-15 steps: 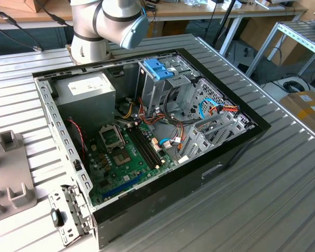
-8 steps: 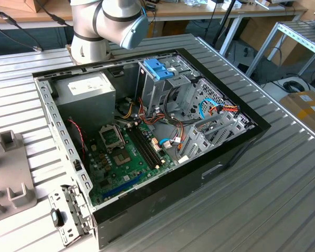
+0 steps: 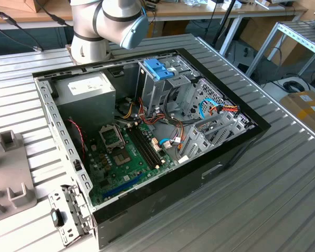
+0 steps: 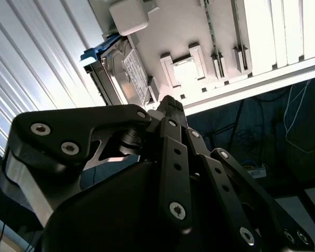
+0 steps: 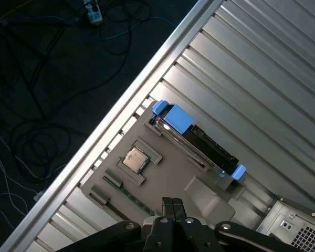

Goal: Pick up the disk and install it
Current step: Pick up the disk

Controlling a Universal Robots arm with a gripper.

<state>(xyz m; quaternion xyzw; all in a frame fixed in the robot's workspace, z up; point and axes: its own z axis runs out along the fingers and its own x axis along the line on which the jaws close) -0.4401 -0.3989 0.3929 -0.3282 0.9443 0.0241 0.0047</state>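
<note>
The gripper [image 5: 172,203], its fingers pressed together and holding nothing, hangs above a grey tray [image 5: 173,176] at the edge of a ribbed metal table [image 5: 262,68]. The disk [image 5: 210,144], dark with a light-blue rail around it, appears to stand on its edge in a slot along the tray's side nearest the middle of the table. It is near the gripper but clear of it.

The main risk, as I judge it, is the shut fingers. If they came down like this, they would strike the disk's upper edge instead of straddling it. A grip taken off-centre could tilt the disk or wedge it in its slot. The rail's ends stick out past the body and could catch on the tray.

A small square chip [image 5: 136,158] lies in a pocket of the tray, just beside the gripper's line, and could be knocked.

In the exterior view, the open computer case [image 3: 236,152] sits mid-table, with the tray on the exterior view's left. Loose coloured cables [image 3: 147,113] crowd the metal drive bays, and a deeper-blue latch [image 3: 158,68] stands up among them. Either could snag the disk.
</note>
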